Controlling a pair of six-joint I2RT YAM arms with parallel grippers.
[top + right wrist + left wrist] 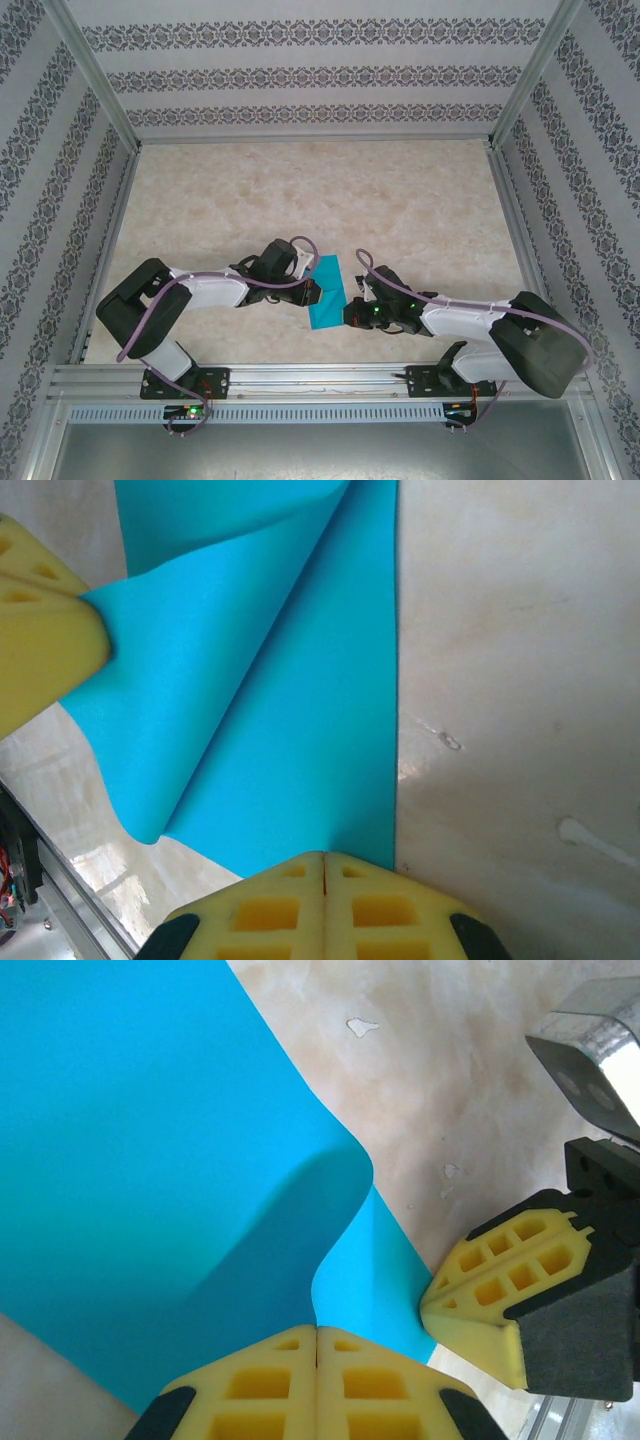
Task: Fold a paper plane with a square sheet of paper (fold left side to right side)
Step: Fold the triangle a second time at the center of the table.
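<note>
Currently my left gripper (316, 1332) pinches the lifted flap of the square sheet of paper (326, 292), lying near-centre; my right gripper (324, 860) (fingers closed) pins its right edge. Slipping there would skew the fold.

Bright, even, diffuse light in all views. Overhead view is sharp, with walls leaning outward at the frame edges. Left wrist: soft shadow on blue paper (130, 1140) at lower centre. Right wrist: mild glare on table (520, 680) at lower left, bottom edge soft.
</note>
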